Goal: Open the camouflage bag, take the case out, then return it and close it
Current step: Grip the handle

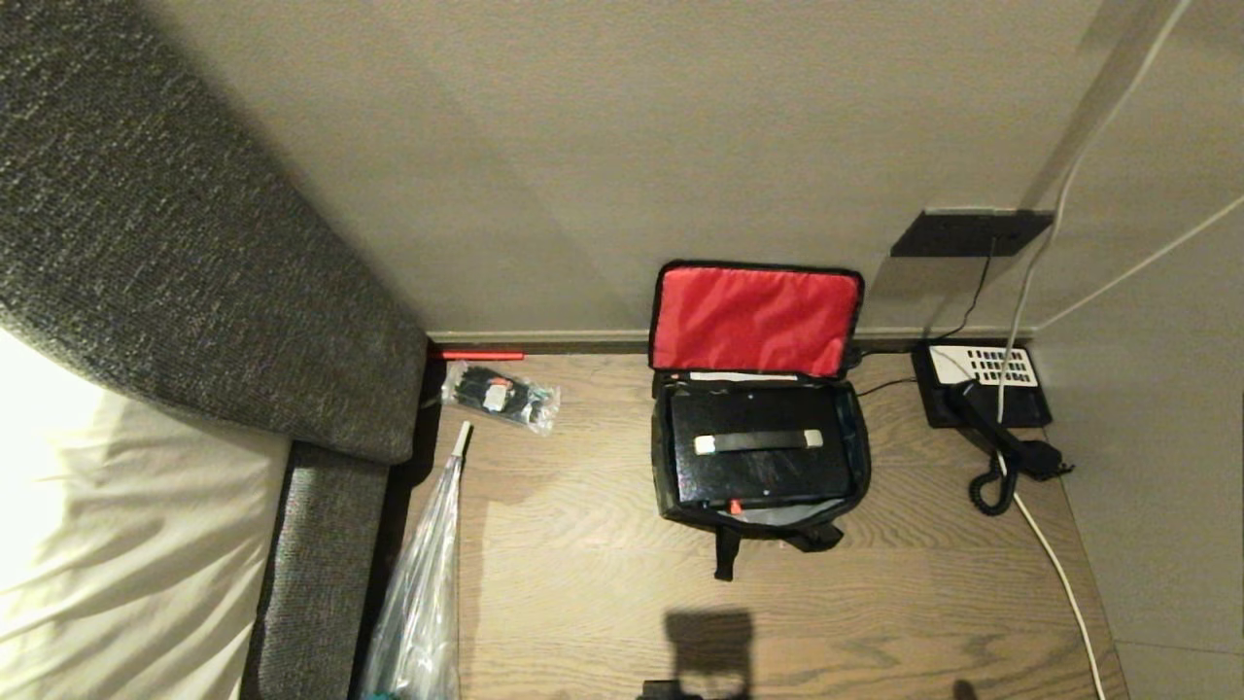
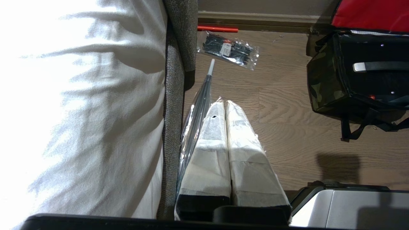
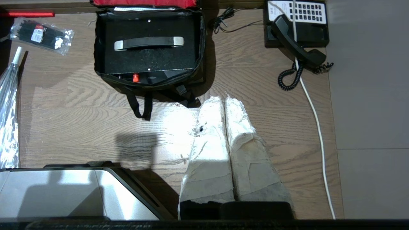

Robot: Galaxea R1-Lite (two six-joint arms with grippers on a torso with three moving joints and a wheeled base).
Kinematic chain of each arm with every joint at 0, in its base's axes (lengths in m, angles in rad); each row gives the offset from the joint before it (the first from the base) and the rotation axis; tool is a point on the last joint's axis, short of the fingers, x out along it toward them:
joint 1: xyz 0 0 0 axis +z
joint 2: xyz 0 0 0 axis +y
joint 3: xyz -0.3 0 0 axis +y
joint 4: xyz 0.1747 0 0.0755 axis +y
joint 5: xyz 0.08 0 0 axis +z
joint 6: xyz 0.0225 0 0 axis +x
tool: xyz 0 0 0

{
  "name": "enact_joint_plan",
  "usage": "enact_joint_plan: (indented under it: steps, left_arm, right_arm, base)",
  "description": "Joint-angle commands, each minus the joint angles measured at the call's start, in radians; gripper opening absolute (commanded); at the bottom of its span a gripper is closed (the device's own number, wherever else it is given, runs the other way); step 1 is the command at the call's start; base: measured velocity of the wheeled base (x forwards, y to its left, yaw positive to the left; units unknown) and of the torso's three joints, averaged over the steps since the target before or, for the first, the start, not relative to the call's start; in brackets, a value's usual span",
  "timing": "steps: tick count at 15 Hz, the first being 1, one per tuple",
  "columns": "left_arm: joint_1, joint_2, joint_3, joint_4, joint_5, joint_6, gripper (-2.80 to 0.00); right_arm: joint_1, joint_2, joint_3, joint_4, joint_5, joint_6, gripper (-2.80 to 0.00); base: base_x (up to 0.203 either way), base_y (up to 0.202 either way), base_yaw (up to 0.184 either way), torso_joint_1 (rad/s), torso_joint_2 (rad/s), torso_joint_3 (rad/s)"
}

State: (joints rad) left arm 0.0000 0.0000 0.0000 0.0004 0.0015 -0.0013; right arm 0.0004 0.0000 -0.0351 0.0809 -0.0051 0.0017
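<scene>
The camouflage bag [image 1: 665, 467] stands open on the wooden floor by the wall, its red-lined lid [image 1: 753, 316] raised against the wall. The black case [image 1: 758, 472] lies inside it, handle [image 1: 758, 441] upward. The bag [image 2: 326, 86] and case [image 2: 377, 51] also show in the left wrist view, the case [image 3: 150, 59] in the right wrist view. Neither gripper appears in the head view. My left gripper [image 2: 223, 103], white-wrapped, is shut and empty over the floor beside the bed, well left of the bag. My right gripper [image 3: 223, 99] is shut and empty above the floor, just in front of the bag's straps [image 3: 140, 105].
A black telephone [image 1: 982, 384] with a coiled cord sits right of the bag, and a white cable [image 1: 1054, 564] runs across the floor. A clear packet [image 1: 501, 396] and a clear folded umbrella [image 1: 428, 583] lie left, next to the grey bed frame [image 1: 321, 544].
</scene>
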Motion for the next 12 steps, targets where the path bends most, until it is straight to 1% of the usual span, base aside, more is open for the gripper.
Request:
enact_joint_plan:
  steps: [1, 12]
  left_arm:
    - [0.000, 0.000, 0.000, 0.001, 0.000, 0.000, -2.80]
    - [0.000, 0.000, 0.000, 0.001, 0.000, 0.000, -2.80]
  right_arm:
    - [0.000, 0.002, 0.000, 0.000, -0.001, 0.000, -2.80]
    - [0.001, 0.002, 0.000, 0.000, 0.000, 0.000, -2.80]
  base:
    - [0.000, 0.000, 0.000, 0.000, 0.00, 0.000]
    - [0.000, 0.000, 0.000, 0.000, 0.00, 0.000]
